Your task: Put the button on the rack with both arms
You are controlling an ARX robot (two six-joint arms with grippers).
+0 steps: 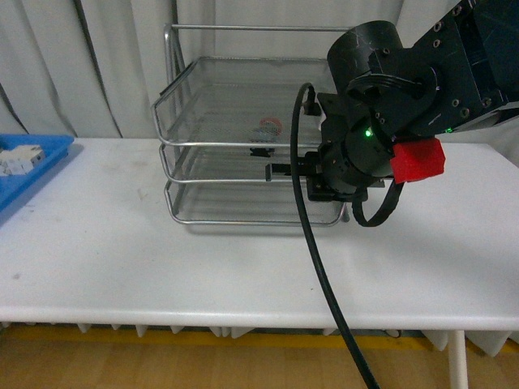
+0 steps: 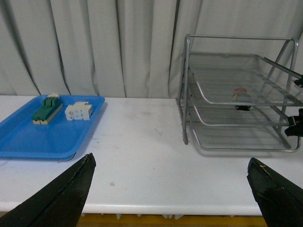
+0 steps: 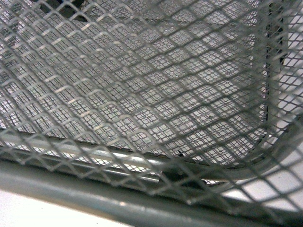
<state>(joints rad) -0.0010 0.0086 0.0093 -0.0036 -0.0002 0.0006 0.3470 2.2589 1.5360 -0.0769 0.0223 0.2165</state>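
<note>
Button (image 1: 265, 130): round red cap on black blocky body, sits on rack's (image 1: 243, 89) mid tier, seen thru the mesh. Rack = silver expanded-metal mesh trays w/ rod frame, on matte white desk (image 1: 122, 251). Right arm (image 1: 397, 89), bulky black cylindrical joints + red patch, is at rack's right front; its end effector is partly hidden, can't tell its state. Left end effector (image 2: 170, 189) wide open, holds nothing. Glossy blue plastic tray (image 2: 47, 139) far left.

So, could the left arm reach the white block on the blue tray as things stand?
Probably yes: the left end effector is open, and nothing visible stands between it and the white block on the blue tray.
</note>
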